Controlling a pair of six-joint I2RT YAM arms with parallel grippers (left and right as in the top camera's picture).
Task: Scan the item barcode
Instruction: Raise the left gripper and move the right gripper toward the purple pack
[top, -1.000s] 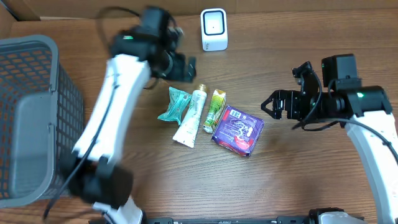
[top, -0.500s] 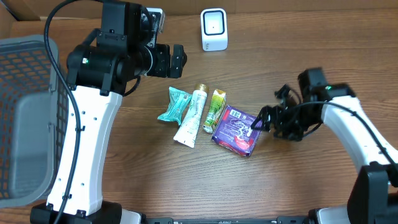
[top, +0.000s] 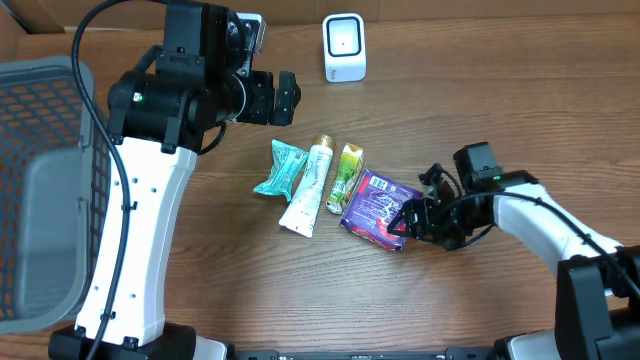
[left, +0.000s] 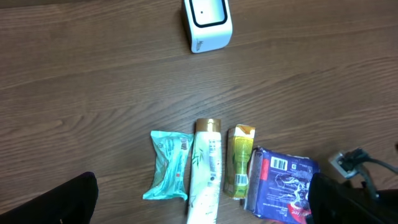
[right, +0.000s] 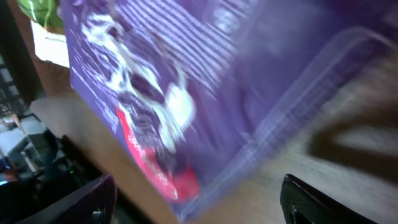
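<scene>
right wrist view: right gripper (right: 198, 202) has its fingers (right: 87, 202) spread wide, with the purple package (right: 186, 93) filling the gap between them; the picture is blurred, so whether the pads touch it cannot be told.
purple package: lies flat on the table (top: 480, 120), right of centre, with its right edge at the right gripper.
open room, near: bare wood runs from the package to the near table edge.
in the way: green carton (top: 347, 177) sits just beside the package's left edge, crowding that side.
row of goods: the carton, white tube (top: 309, 187) and teal packet (top: 281, 167) lie side by side, with the tube against the packet.
left edge: grey basket (top: 50, 190) fills that side, well apart from the goods.
left gripper (top: 285, 97): hangs above the table beyond the row, fingers wide apart, nothing between them.
far edge: white scanner (top: 344, 47) stands there, well apart from the package, with bare wood between it and the row.
writing: barcode (left: 279, 164) on a white patch at the package's far end, seen from the left wrist; the package face has a white drawing and a red patch, no word readable.
</scene>
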